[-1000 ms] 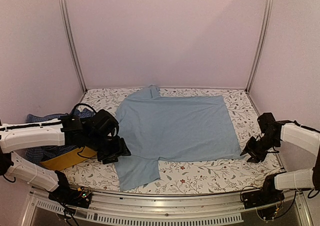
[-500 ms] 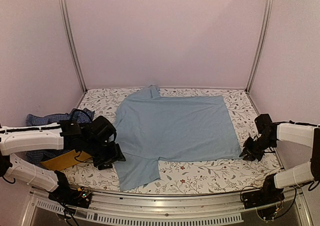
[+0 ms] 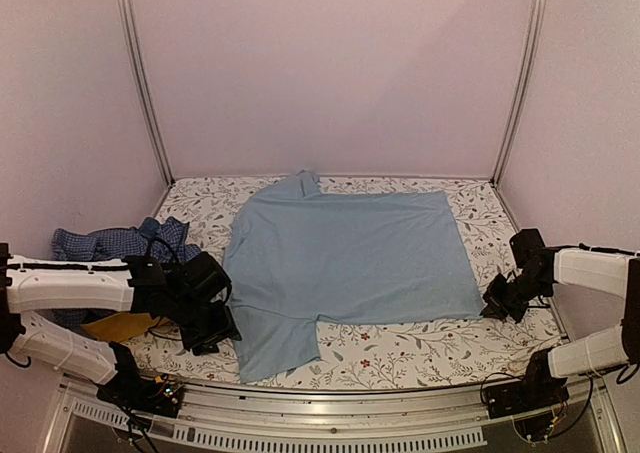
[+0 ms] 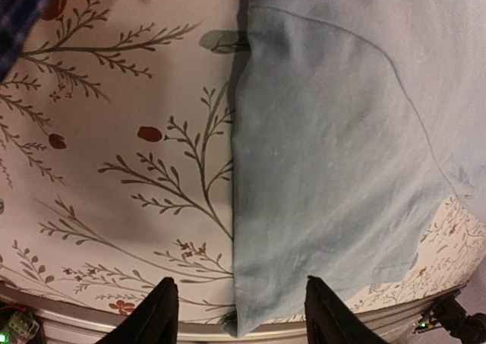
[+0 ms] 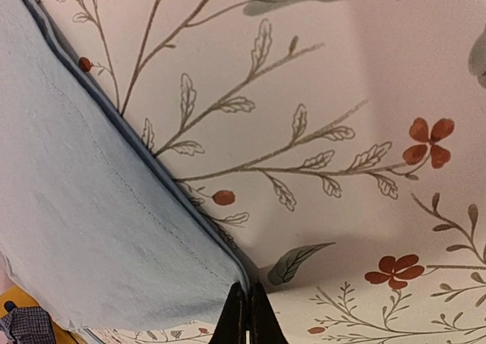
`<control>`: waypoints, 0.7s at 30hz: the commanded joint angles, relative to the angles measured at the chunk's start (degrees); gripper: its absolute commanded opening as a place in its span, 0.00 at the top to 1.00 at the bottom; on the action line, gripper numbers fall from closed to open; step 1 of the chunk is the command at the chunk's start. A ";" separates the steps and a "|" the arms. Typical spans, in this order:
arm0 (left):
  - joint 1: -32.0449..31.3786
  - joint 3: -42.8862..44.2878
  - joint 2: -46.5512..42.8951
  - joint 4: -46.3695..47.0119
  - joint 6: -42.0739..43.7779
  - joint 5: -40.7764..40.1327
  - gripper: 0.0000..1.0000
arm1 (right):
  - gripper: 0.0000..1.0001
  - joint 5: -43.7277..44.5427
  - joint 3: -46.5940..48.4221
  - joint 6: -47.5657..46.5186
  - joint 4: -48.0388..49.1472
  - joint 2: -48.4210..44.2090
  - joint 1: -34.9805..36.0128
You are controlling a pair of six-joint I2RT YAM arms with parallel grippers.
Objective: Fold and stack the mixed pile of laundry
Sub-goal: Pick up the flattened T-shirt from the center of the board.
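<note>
One floral cover [image 3: 400, 358] under a blue T-shirt [image 3: 350, 253] spread flat, checked shirt [image 3: 110, 243] heaped left of the T-shirt, yellow basket [image 3: 120, 325] there too, left gripper [image 4: 239, 323] open astride the T-shirt's near sleeve edge, right gripper [image 5: 243, 314] pinched shut on its near right corner.

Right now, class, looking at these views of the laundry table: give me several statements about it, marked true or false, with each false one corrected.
1. The light blue T-shirt lies spread flat on the floral table cover. True.
2. The left gripper is shut. False: its fingers stand apart above the T-shirt's left edge.
3. The right gripper is shut, with its tips at the T-shirt's near right corner. True.
4. The checked shirt lies on top of the T-shirt. False: it sits apart from it, at the table's left edge by the yellow basket.
</note>
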 commanded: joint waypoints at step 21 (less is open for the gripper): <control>-0.33 7.13 12.17 -1.21 6.80 1.20 1.00 | 1.00 -1.22 -0.47 1.05 -5.89 -7.27 -0.01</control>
